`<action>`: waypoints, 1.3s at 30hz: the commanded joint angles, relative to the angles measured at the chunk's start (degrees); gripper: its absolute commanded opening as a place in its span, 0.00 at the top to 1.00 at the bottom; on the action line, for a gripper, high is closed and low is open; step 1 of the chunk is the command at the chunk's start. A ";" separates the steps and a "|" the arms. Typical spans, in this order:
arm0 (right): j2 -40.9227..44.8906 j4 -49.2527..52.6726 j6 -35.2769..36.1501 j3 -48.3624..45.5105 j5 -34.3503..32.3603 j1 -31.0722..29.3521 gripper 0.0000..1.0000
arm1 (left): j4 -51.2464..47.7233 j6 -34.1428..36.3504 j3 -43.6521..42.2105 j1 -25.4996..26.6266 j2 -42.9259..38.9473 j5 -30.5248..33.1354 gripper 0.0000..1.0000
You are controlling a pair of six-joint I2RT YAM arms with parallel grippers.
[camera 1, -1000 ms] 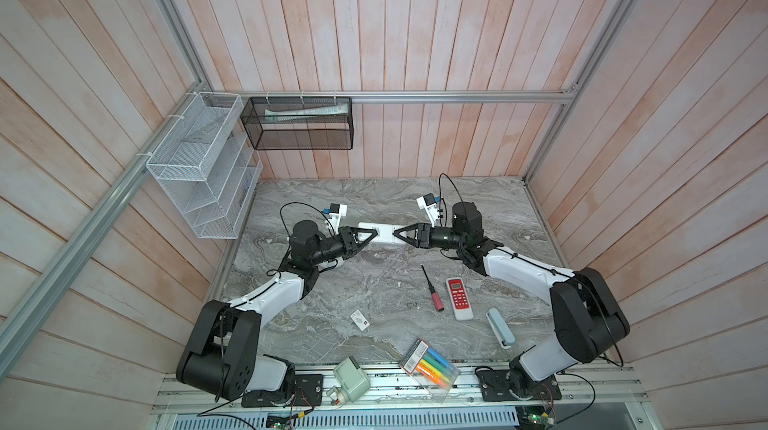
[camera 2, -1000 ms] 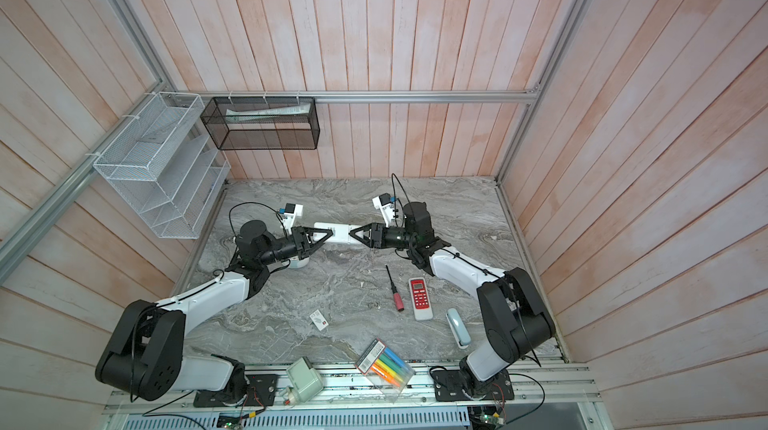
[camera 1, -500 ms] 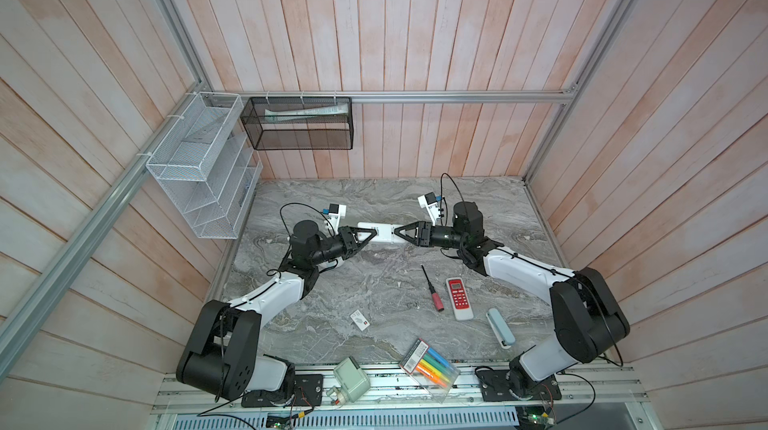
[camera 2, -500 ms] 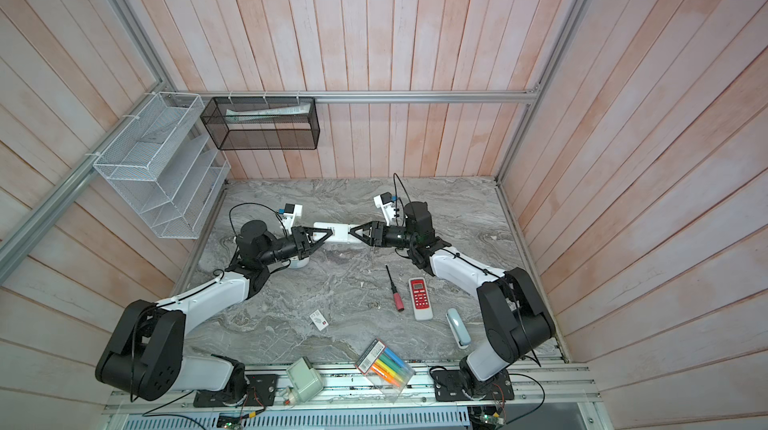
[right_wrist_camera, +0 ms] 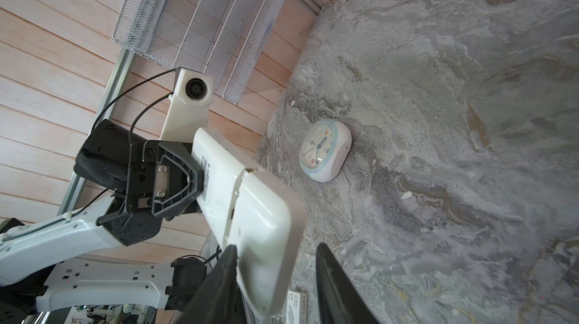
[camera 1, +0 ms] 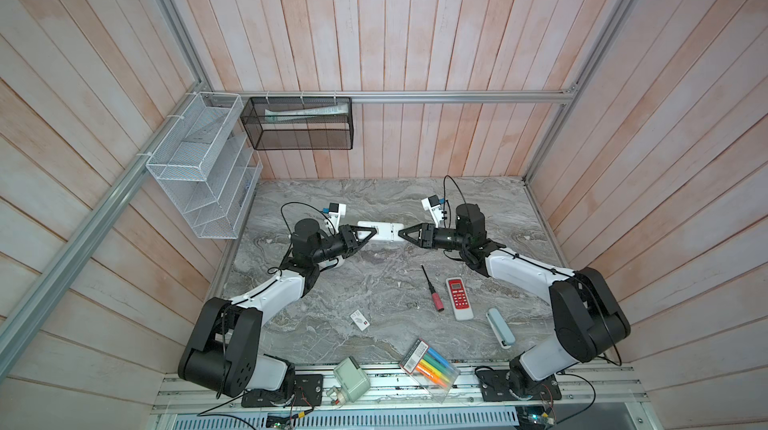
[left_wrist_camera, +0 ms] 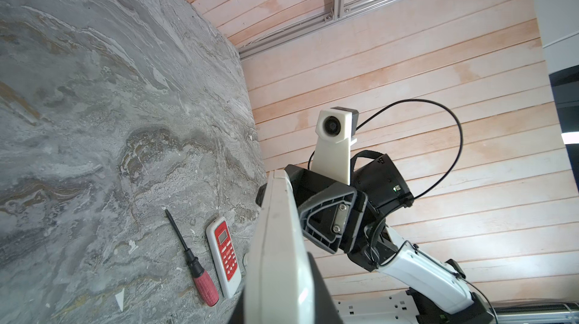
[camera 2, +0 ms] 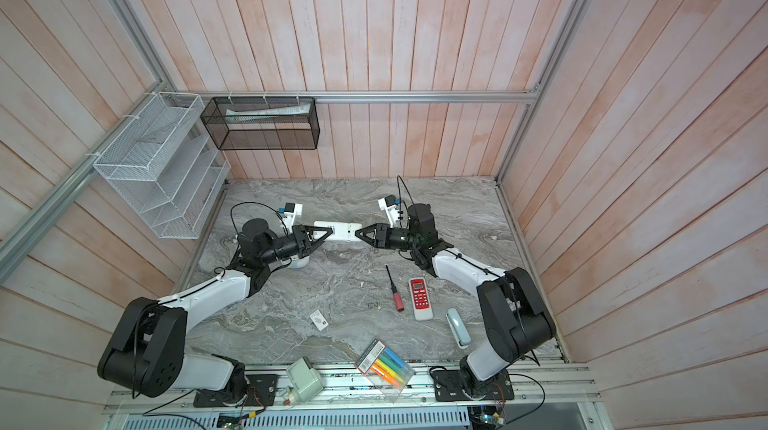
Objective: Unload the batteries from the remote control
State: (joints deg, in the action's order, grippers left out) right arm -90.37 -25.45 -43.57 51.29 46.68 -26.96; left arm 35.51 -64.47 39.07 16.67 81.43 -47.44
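Jaws of the left gripper [camera 1: 370, 234] were clamped on the left end of the white remote control [camera 1: 383, 231], which hung lengthwise between the two arms, off the table [camera 1: 374, 199], in both top views. A seam crossed the remote's back in the right wrist view, and the batteries could not be seen in any view. At the remote's right end the right gripper [camera 1: 404, 234] stood with its jaws parted around the rounded corner. One finger [right_wrist_camera: 227, 275] lay against the casing, or very nearly so, while the other finger [right_wrist_camera: 332, 278] stood off it with a strip of table showing between. Farther right and nearer the arm bases, a screwdriver [camera 1: 434, 295] and a red-keyed remote [camera 1: 459, 298] lay side by side on the table, well apart from both grippers.
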 commanded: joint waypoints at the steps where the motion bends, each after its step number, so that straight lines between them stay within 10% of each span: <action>1: -0.47 -0.12 -0.15 -0.57 1.25 -0.02 0.62 | 0.55 1.33 2.16 -0.16 0.32 1.04 1.00; 39: -4.47 -8.66 -3.92 2.19 4.39 -1.07 0.76 | -2.82 3.38 1.74 -0.14 0.96 2.27 1.00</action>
State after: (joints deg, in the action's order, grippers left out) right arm -94.02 -30.20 -46.72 51.48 48.77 -27.24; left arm 31.29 -62.33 39.90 16.27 82.35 -44.51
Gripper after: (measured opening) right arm 0.246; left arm 0.195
